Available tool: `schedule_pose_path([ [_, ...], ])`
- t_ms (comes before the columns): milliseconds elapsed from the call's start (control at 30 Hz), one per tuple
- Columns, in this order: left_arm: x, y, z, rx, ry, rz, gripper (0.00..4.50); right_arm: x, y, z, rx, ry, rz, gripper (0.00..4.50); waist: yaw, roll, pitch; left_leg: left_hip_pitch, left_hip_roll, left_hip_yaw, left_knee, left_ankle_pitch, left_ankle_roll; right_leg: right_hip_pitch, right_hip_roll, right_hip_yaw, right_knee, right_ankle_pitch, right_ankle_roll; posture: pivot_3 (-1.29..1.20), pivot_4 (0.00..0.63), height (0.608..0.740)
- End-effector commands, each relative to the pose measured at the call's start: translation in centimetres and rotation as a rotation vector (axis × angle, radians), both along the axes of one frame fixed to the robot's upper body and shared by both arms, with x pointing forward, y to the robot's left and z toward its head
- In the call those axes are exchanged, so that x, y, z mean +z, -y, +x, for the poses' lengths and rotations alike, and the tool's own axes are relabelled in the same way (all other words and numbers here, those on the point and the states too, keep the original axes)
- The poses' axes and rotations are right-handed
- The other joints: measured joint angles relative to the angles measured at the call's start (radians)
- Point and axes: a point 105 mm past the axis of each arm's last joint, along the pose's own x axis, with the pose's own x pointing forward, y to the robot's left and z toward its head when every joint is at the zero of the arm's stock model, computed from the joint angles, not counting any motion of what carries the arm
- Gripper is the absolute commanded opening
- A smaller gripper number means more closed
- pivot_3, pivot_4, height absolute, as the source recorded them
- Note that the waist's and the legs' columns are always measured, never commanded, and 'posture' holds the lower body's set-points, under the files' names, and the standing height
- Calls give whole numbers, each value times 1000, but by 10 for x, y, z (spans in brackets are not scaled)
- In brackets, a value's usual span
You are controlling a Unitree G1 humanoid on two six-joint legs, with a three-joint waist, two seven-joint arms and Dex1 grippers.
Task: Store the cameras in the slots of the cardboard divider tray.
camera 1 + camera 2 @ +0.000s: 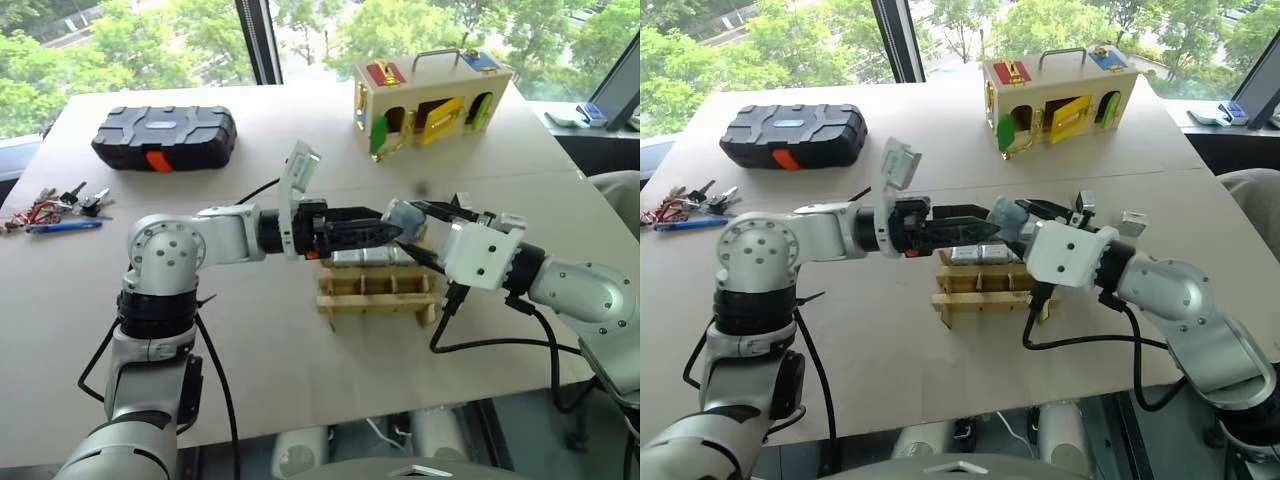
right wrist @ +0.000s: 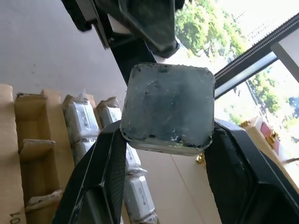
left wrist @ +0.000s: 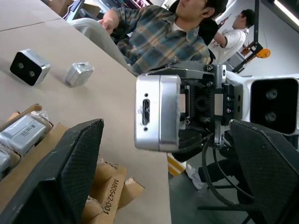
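From the head view, you see the low tan cardboard divider tray (image 1: 378,290) at table centre, its far row holding wrapped silver-grey boxy cameras (image 1: 372,257); the nearer slots look empty. Above it the right gripper (image 1: 408,228) is clamped on one small silver-grey camera (image 1: 403,216), with the left gripper (image 1: 372,228) at its nine o'clock, fingers spread apart. At twelve o'clock stands a wooden box with coloured doors (image 1: 428,100); at ten, a black hard case (image 1: 165,136); at nine, keys and a blue pen (image 1: 55,210).

Your left wrist view shows the held camera between its parted fingers (image 3: 65,172), two more cameras (image 3: 30,67) loose on the table, and seated people (image 3: 159,32) beyond.

Your right wrist view shows both fingers (image 2: 100,172) pressing the camera's sides, wrapped cameras in the tray below.
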Motion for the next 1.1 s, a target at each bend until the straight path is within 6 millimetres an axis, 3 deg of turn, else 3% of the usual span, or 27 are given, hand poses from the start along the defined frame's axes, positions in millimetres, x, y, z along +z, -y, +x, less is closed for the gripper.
schedule_pose_path([
  [33, 13, -2, 0, 1, 45, -24, 4500, 8, -4, -6, 25, 46, 0, 1856, -1, 0, 0, 0, 0, 0, 1, 0, 0, 0, 0, 0, 0, 0, 0, 0, 150, 740],
  [100, 12, -3, 1, 6, 46, -19, 4500, 8, -4, -6, 24, 45, -2, 1856, -1, 0, 0, 0, 0, 0, 1, 0, 0, 0, 0, 0, 0, 0, 0, 0, 150, 740],
  [133, 12, -2, 1, 7, 44, -19, 3959, 8, -4, -5, 24, 45, -5, 1856, -1, 0, 0, 0, 0, 0, 1, 0, 0, 0, 0, 0, 1, 0, 0, 0, 150, 740],
  [167, 12, -2, 2, 10, 50, -20, 3764, 8, -4, -5, 24, 45, -6, 1856, -1, 0, 0, 0, 0, 0, 1, 0, 0, 0, 0, 0, 1, 0, 0, 0, 150, 740],
  [333, 11, 0, -1, -7, 57, -17, 1341, 7, -6, -7, 37, 21, 0, 1856, -1, 0, 0, 0, 0, 0, 1, 0, 0, 0, 0, 0, 1, 0, 0, 0, 150, 740],
  [400, 11, 0, -1, -8, 59, -16, 786, 6, -6, -7, 43, 1, 7, 1856, -1, 0, 0, 0, 0, 0, 1, 0, 0, 0, 0, 0, 1, 0, 0, 0, 150, 740],
  [433, 11, 0, -1, -8, 59, -17, 803, 6, -6, -7, 45, -4, 8, 1856, -1, 0, 0, 0, 0, 0, 1, 0, 0, 0, 0, 0, 1, 0, 0, 0, 150, 740],
  [600, 14, -10, 3, 7, 107, 8, 804, 9, 9, -3, -53, -23, 99, 4271, 0, 0, 0, 0, 0, 0, 1, 0, 0, 0, 0, 0, 1, 0, 0, 0, 150, 740],
  [733, 15, -27, 10, 24, 200, 64, 804, 3, 37, -14, -51, -214, 269, 4331, 1, 0, 0, -1, 0, 0, 1, 0, 0, 0, 0, 0, 1, 0, -1, 0, 150, 740],
  [900, 1, -41, 5, -99, 340, 223, 804, -3, 77, -44, 47, -400, 289, 4331, 2, 1, 0, -1, 1, 0, 1, -1, 0, 0, -1, 0, -1, 0, -1, 0, 150, 740],
  [1100, -23, -46, 8, -183, 436, 378, 804, -2, 89, -62, 163, -483, 222, 4331, 0, 1, 0, 0, 2, 0, 1, -3, -2, 0, -1, 0, 0, 0, -1, 0, 150, 740],
])
